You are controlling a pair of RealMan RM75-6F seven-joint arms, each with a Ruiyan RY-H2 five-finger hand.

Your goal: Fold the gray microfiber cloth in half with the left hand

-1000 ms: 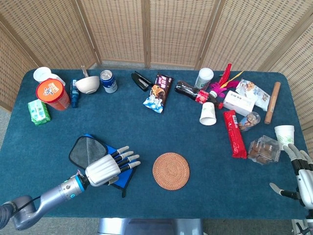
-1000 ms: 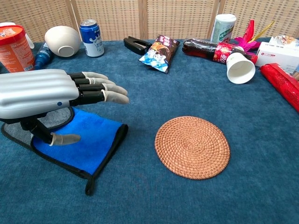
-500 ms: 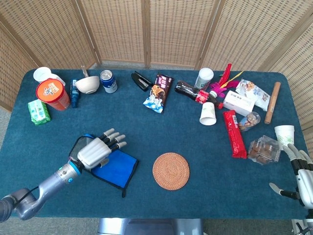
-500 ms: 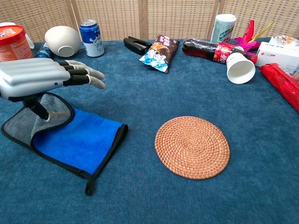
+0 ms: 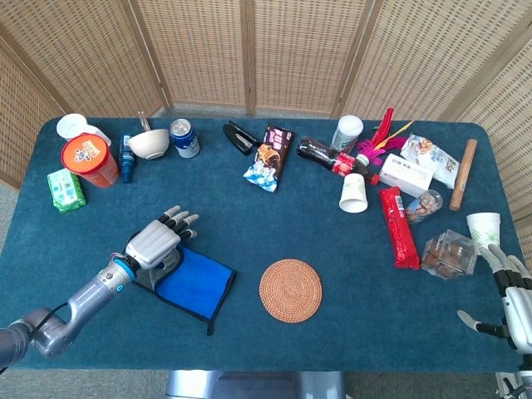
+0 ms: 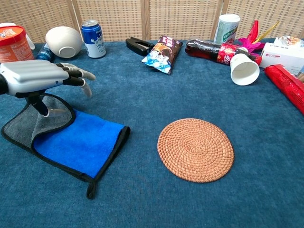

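Head view: the left hand had pulled back from over the blue face of the cloth toward the cloth's far-left corner, and the gray flap was the same size as a second earlier, now mostly hidden under the hand. Fingers were spread and pointed away from the robot, holding nothing visible. The cloth lay just left of the woven coaster, apart from it. The right hand sat at the table's right edge, fingers apart, idle.

Chest view: the left hand hovered above the gray flap of the cloth, thumb reaching down near the raised fold; contact could not be told. The flap stood turned up, gray face exposed. Judgement: the fold looked only partly made, not yet halved.
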